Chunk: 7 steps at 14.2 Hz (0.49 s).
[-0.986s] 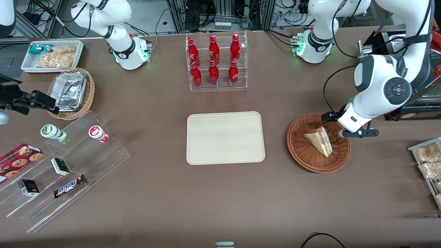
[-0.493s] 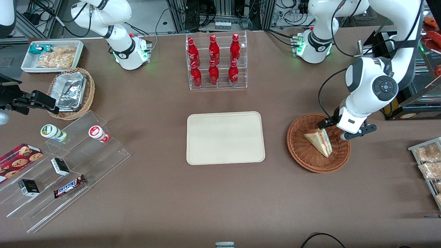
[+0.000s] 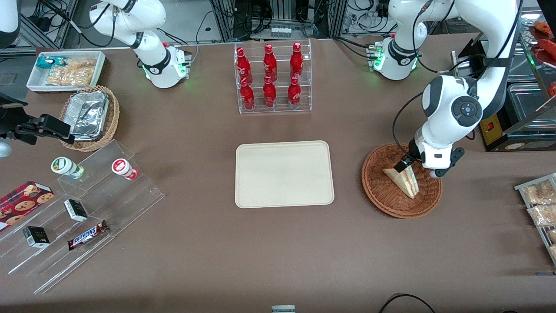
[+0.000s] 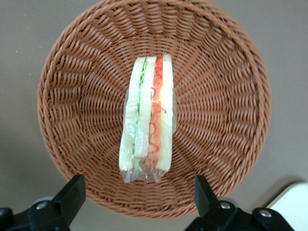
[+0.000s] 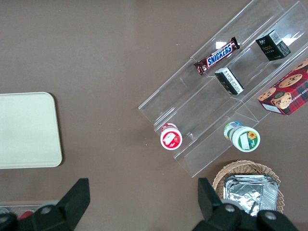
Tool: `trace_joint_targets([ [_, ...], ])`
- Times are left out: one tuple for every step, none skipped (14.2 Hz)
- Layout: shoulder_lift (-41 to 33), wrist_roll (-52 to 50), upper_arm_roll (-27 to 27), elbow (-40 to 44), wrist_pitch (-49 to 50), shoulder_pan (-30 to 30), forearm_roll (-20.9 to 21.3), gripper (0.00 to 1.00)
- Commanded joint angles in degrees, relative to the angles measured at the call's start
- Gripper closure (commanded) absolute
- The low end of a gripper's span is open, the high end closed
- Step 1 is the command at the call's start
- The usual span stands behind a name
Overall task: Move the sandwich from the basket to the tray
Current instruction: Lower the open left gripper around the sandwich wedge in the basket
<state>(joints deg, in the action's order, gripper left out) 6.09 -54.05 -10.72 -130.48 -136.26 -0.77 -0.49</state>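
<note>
The sandwich (image 3: 404,181) lies in the round reddish-brown basket (image 3: 382,198), which sits toward the working arm's end of the bench, roughly midway between the bench's edge nearest the front camera and the edge by the arm bases. Its red and green filling shows along the cut edge, and clear wrap covers it. The gripper (image 4: 137,199) hangs above the basket over the sandwich's wider end, its 2 fingers (image 4: 72,195) spread wide, 1 on each side of the sandwich and touching nothing.

The tray (image 3: 284,174) lies flat at the middle of the bench, well apart from the basket, with nothing on it. A clear rack (image 3: 273,78) near the edge by the arm bases holds 6 red bottles (image 3: 269,63) in 2 rows of 3.

At the parked arm's end, a white bin (image 3: 32,78) in the corner holds snack packets, and a tan wicker basket (image 3: 114,115) beside it holds foil containers (image 3: 89,114). Nearer the front camera, a clear stepped stand (image 3: 143,191) carries 2 small cups (image 3: 124,168), a cookie box (image 3: 24,198), 2 small dark boxes (image 3: 76,210) and a Snickers bar (image 3: 87,234).
</note>
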Motion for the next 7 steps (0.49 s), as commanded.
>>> trace_joint_targets([
  [2.3,-4.4,0.1,-0.5,-4.8,0.1,-0.1,0.00],
  [3.0,-4.4,0.1,-0.4,-5.2,-0.1,-0.1,0.00],
  [3.2,-4.3,0.1,-0.4,-5.2,-0.1,-0.1,0.00],
  [3.7,-4.2,0.1,-0.5,-5.1,-0.1,0.0,0.00],
  [4.0,-4.2,0.1,-0.5,-5.1,-0.1,0.0,0.00],
  [5.0,-4.2,0.2,-0.4,-5.1,-0.1,0.0,0.00],
  [5.4,-4.2,0.2,-0.2,-5.2,-0.1,0.1,0.03],
])
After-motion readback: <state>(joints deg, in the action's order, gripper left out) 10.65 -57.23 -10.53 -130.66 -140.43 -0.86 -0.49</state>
